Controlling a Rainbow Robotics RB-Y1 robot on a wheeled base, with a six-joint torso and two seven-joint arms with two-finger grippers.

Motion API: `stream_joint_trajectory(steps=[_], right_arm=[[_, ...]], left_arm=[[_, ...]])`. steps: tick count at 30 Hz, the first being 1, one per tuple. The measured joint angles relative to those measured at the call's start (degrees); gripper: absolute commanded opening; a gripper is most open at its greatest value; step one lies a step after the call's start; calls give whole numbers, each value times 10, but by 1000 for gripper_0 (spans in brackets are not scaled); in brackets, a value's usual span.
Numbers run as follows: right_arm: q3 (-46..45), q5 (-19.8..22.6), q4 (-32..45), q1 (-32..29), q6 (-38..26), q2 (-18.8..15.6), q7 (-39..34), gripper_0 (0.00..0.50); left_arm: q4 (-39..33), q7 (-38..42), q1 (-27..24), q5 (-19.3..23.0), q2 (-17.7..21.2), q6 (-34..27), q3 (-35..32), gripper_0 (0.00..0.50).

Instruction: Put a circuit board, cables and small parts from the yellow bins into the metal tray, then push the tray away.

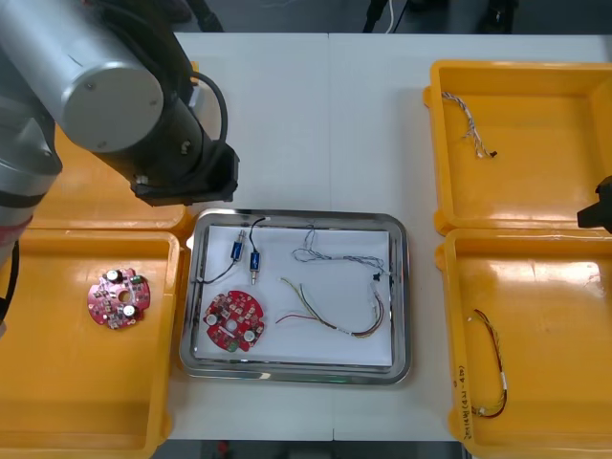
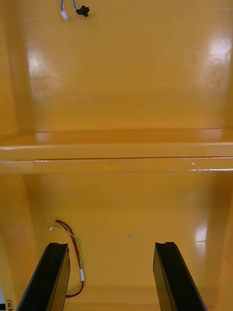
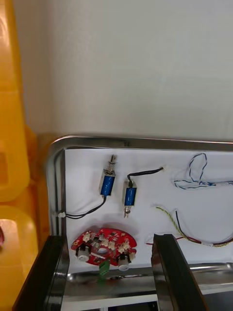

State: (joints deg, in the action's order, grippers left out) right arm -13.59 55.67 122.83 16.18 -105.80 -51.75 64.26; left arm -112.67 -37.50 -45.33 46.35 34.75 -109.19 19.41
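Front view: the metal tray (image 1: 406, 287) sits by the tabletop's (image 1: 316, 115) near edge, midway between the yellow bins (image 1: 526, 67). It holds a circuit board (image 1: 233, 320) in its near-left corner, small metal parts (image 1: 246, 254) at far left, and cables (image 1: 325, 256).

Left wrist view: my left tool (image 3: 110, 252) is released over the tray's near rim, with the board just past its fingers.

Right wrist view: my right tool (image 2: 111, 248) is released above a bin floor, with a red and yellow cable (image 2: 73, 252) beside one finger.
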Motion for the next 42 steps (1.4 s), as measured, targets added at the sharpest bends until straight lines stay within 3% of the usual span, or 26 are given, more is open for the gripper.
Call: stream_joint_trajectory(steps=[14,21,28,39,42], right_arm=[[9,70,18,26,3,-2,0,500],[113,69,21,109,3,-5,0,500],[247,68,22,211,9,-3,0,500],[362,65,23,298,8,82,7,500],[391,55,23,309,8,95,52,500]], left_arm=[[25,-177,-7,118,118,-3,-84,500],[47,-177,-1,122,152,-4,-125,500],[48,-177,43,121,175,-4,-174,500],[-4,-197,136,117,180,-4,-259,500],[-25,-218,164,117,180,-4,-276,500]])
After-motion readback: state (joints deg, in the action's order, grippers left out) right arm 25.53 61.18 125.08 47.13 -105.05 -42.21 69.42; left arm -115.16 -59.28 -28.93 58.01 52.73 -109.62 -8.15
